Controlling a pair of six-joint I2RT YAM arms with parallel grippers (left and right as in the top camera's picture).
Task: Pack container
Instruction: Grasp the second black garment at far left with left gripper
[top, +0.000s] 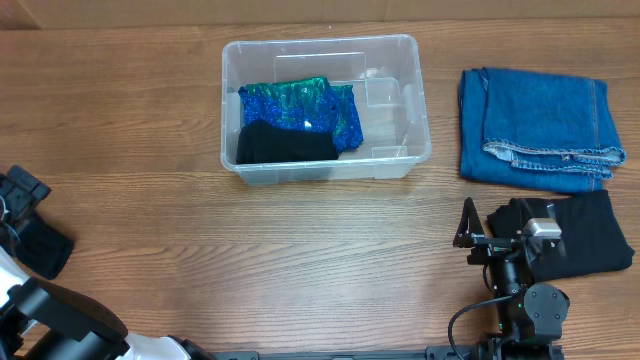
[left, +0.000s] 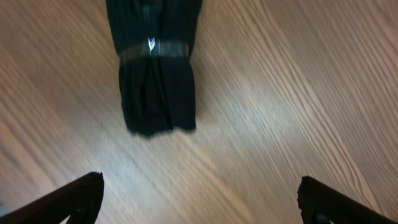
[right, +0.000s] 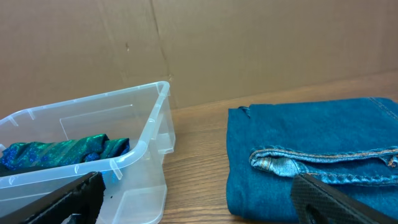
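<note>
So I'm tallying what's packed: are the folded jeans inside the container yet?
No, the folded jeans lie outside the container, beside it on the table.

Count, overhead:
- Clear container (top: 320, 41): one, 12 o'clock on the desk (top: 300, 260).
- Cloths inside it: two, namely one blue-green cloth (top: 300, 103) and one black cloth (top: 285, 145).
- Loose items: three, namely one folded jeans (top: 540, 128) at 2 o'clock, one black folded garment (top: 590, 245) at 4 o'clock, and one black banded bundle (left: 155, 93) at 8 o'clock.
</note>
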